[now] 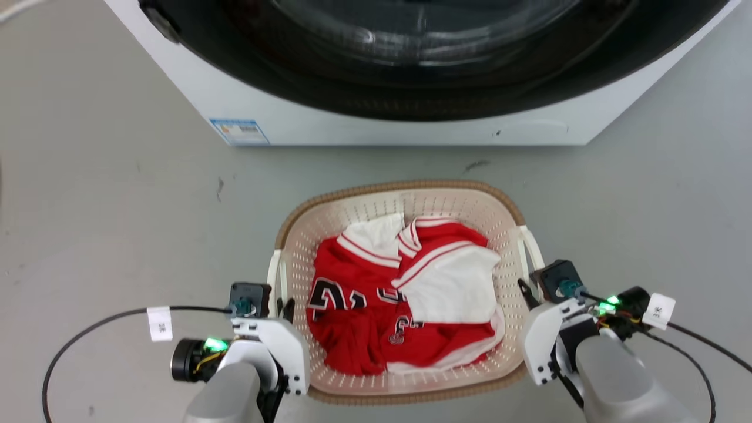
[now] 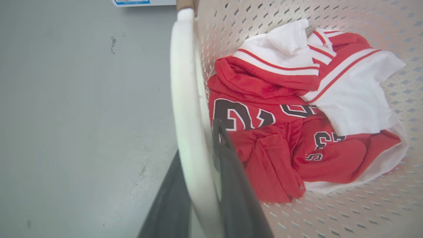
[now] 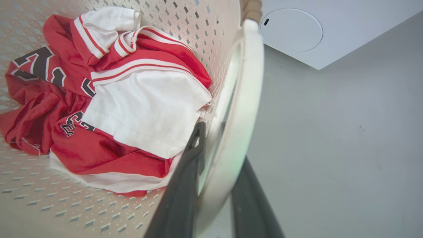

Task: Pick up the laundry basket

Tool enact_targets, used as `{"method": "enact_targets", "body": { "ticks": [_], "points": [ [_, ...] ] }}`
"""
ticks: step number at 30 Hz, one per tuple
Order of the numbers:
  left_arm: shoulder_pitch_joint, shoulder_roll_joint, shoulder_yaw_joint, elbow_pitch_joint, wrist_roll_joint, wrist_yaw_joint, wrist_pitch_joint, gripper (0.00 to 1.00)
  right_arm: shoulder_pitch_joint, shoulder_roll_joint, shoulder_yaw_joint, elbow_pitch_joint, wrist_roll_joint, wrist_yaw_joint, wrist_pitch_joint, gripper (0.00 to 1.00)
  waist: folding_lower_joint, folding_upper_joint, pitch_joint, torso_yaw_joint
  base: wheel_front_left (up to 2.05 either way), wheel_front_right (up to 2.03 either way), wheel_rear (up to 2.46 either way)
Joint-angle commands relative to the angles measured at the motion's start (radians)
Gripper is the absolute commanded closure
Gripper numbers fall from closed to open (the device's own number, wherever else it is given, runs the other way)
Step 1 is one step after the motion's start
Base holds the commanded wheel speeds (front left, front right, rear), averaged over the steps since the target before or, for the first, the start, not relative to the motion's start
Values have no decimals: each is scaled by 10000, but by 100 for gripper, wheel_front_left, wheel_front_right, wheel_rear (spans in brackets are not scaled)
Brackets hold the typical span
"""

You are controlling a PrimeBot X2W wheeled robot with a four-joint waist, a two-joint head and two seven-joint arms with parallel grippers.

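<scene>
The laundry basket [image 1: 399, 187] sat on the grey floor [image 1: 117, 205] before a white washing machine [image 1: 352, 123], holding red-and-white jerseys [image 1: 405, 294]; the left gripper [image 2: 197, 138] was closed narrowly on the basket's left handle [image 2: 185, 82], one dark finger each side; the right gripper [image 3: 223, 142] clasped the right handle [image 3: 248, 82] likewise.

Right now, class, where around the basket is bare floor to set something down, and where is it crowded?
Bare floor: left of the laundry basket and right of it, beside the washing machine. The strip between basket and machine is narrow. Crowded: clothes inside, and the handles, held in the left gripper and right gripper.
</scene>
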Motion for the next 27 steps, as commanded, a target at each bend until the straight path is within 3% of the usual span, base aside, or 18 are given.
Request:
{"method": "enact_targets", "body": {
  "ticks": [1,27],
  "points": [
    [155,27,-142,73,-18,-71,-85,100,258,-3,266,111,42,31,53,100,1,0,-699,-31,0,0,0],
    [2179,18,-1227,605,-1054,-182,1147,100,2189,10,3152,239,2370,70,1853,100,1,0,-4124,-291,0,0,0]
  ]
}}
